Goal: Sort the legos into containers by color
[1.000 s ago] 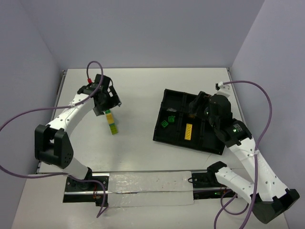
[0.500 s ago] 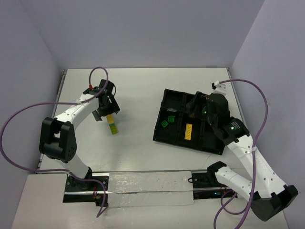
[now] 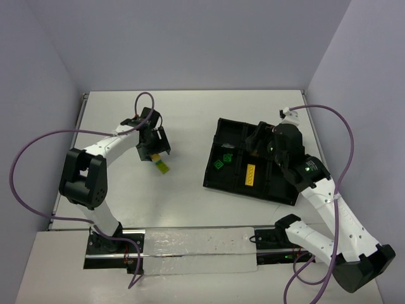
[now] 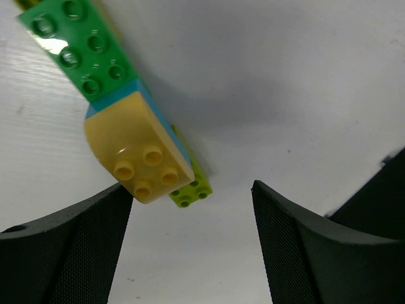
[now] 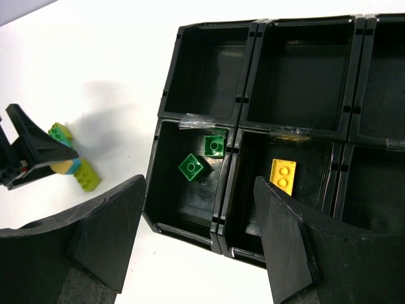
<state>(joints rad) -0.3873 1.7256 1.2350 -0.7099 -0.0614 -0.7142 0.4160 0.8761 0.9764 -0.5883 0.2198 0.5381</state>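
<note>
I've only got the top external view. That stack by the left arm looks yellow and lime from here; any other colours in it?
Observer: Yes. The left wrist view shows a green brick, a thin light blue layer, a rounded yellow brick and a lime brick, joined together.
Operator: Is it gripped?
Observer: No. The left fingers stand open, and the bricks lie just beyond their tips.
Operator: And the right fingers?
Observer: The right fingers are open above the tray, with nothing between them.
</note>
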